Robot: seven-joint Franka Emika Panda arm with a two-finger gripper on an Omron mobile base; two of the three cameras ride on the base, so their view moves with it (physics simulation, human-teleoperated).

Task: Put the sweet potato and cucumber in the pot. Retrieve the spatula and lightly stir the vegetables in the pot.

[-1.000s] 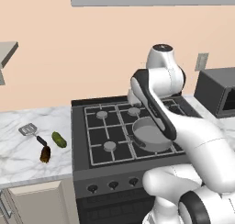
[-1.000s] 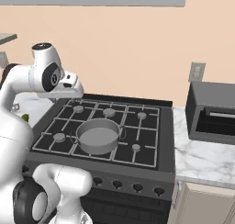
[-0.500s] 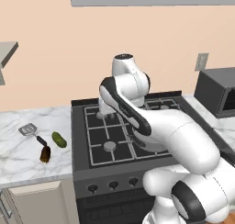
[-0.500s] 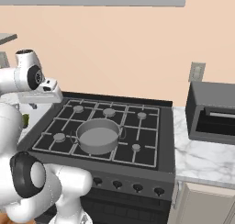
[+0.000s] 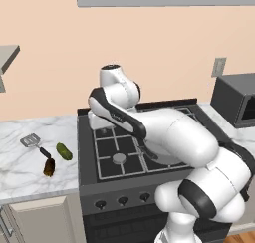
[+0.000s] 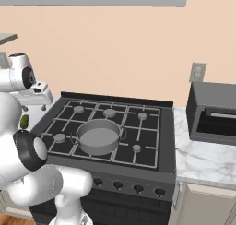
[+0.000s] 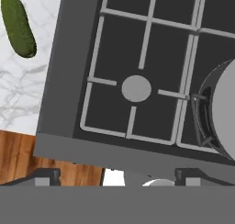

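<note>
The green cucumber [image 5: 63, 151] lies on the marble counter left of the stove, and also shows in the hand view's upper left corner [image 7: 18, 25]. Just in front of it lies the dark brown-orange sweet potato [image 5: 49, 167]. The spatula [image 5: 31, 140] rests beside them with its slotted head to the far left. The grey pot [image 6: 98, 136] sits empty on the stove's front middle, and its rim shows at the hand view's right edge [image 7: 225, 113]. My gripper [image 6: 36, 108] hangs open above the stove's left side, with nothing between its fingertips [image 7: 46, 176].
The black gas stove [image 6: 152, 141] has raised grates and a row of knobs along its front. A dark microwave [image 6: 214, 118] stands on the counter to the right. A range hood hangs overhead. The marble counter [image 5: 20, 177] extends left of the stove.
My arm has swung left, from over the pot to over the stove's left burners, nearer the counter. The jaws have stayed wide apart. The vegetables, spatula and pot have not moved.
</note>
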